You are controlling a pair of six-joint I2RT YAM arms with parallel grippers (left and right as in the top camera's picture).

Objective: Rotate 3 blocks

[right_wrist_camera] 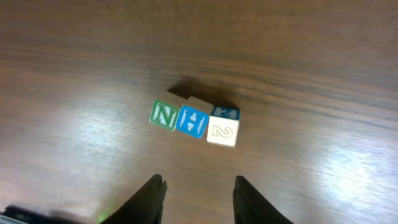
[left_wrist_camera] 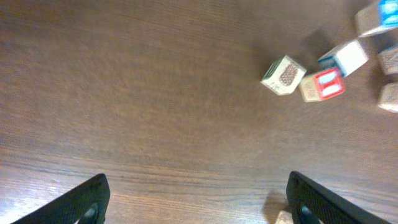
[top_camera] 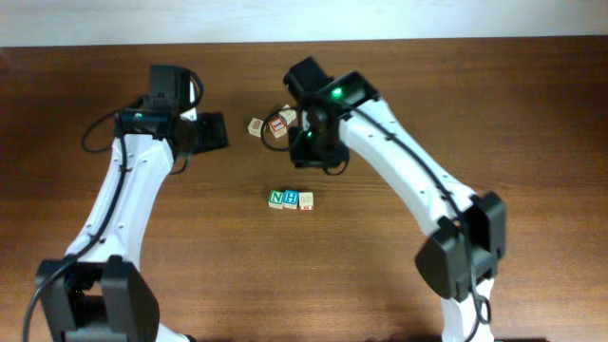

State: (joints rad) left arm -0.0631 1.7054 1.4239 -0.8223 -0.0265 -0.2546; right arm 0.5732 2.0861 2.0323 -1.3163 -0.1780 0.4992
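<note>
The right gripper [right_wrist_camera: 199,185] is hovering half-open and empty, best squaring over the pale 2 block at one o'clock.

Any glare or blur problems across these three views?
Right wrist: bright glare patches on the table, the blocks sharp with shadow behind. Left wrist: loose cubes at the edge slightly soft. Overhead: even light, blocks tiny.

Green block [right_wrist_camera: 163,116] reads N, blue block [right_wrist_camera: 192,122] H, pale block [right_wrist_camera: 222,132] 2.
</note>
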